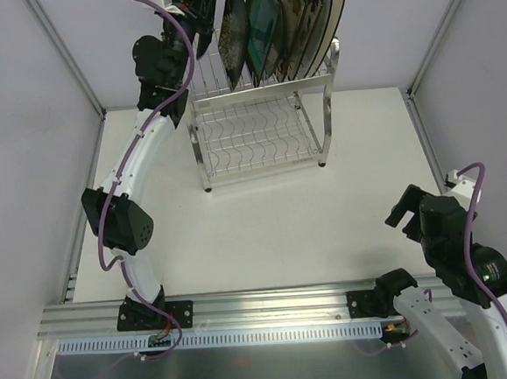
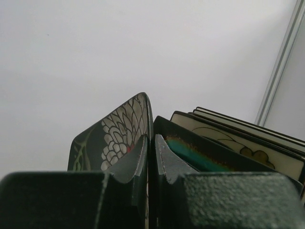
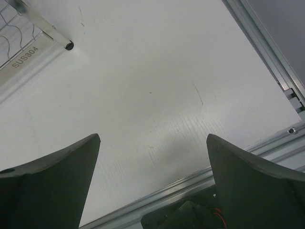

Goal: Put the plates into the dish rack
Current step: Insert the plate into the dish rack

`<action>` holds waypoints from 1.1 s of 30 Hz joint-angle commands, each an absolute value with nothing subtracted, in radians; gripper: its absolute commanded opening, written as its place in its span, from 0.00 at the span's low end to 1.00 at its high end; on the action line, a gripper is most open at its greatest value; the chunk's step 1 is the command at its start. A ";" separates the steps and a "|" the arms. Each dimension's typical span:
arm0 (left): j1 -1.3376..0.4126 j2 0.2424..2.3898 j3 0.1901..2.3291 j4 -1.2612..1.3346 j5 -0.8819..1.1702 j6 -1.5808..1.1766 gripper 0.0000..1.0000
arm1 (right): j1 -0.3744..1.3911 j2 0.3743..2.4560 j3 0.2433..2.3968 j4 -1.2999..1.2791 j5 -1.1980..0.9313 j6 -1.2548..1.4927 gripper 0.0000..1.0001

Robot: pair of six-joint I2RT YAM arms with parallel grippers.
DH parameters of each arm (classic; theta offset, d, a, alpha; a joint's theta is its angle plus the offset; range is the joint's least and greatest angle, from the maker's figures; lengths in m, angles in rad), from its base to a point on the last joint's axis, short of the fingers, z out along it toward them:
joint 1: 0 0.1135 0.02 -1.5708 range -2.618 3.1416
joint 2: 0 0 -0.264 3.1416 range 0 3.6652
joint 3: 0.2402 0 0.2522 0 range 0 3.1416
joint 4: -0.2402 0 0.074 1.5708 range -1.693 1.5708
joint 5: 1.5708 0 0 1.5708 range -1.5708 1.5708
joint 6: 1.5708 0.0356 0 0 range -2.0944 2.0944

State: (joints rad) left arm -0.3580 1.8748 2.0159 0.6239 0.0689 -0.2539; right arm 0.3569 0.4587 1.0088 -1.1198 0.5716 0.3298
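Note:
The chrome dish rack (image 1: 258,138) stands at the back of the table. Several plates stand on edge in its upper tier: a dark plate with white flowers (image 1: 233,31) at the left, a black and teal plate (image 1: 267,22), then cream dark-rimmed plates (image 1: 315,18). My left gripper (image 1: 202,12) is shut on the top rim of the dark flower plate (image 2: 119,136), with its fingertips (image 2: 143,145) on either side of the rim. The teal plate (image 2: 200,157) stands just right of it. My right gripper (image 1: 402,213) is open and empty, well above the table at the near right.
The rack's lower shelf holds nothing. One rack foot and base bar (image 3: 28,55) show in the right wrist view. The aluminium rail (image 1: 262,303) runs along the near edge. Frame posts (image 1: 67,55) stand at the back corners.

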 commanded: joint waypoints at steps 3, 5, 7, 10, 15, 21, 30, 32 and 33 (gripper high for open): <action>-0.348 1.775 1.985 0.865 0.078 -0.261 0.00 | 0.353 0.495 1.052 -1.078 0.543 0.285 1.00; -0.348 1.753 1.964 0.868 0.081 -0.259 0.00 | 0.351 0.503 1.051 -1.057 0.522 0.261 1.00; -0.348 1.738 1.924 0.879 0.083 -0.268 0.00 | 0.351 0.517 1.051 -1.048 0.514 0.249 0.99; -0.348 1.710 1.881 0.880 0.097 -0.267 0.00 | 0.351 0.528 1.048 -1.023 0.479 0.230 1.00; -0.348 1.663 1.832 0.870 0.139 -0.218 0.00 | 0.351 0.528 1.046 -1.002 0.425 0.198 0.99; -0.348 1.615 1.781 0.821 0.199 -0.201 0.00 | 0.353 0.528 1.068 -0.992 0.367 0.173 1.00; -0.348 1.549 1.700 0.729 0.261 -0.176 0.00 | 0.351 0.548 1.089 -0.980 0.325 0.146 1.00; -0.350 1.534 1.672 0.718 0.267 -0.169 0.00 | 0.351 0.548 1.083 -0.979 0.319 0.144 1.00; -0.348 1.526 1.664 0.698 0.270 -0.167 0.00 | 0.351 0.548 1.080 -0.977 0.315 0.144 1.00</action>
State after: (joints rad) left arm -0.3511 1.6287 1.6730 0.6212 0.2291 -0.1936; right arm 0.3569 0.5373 1.0622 -1.0088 0.3386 0.1677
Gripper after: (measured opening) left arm 0.061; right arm 0.994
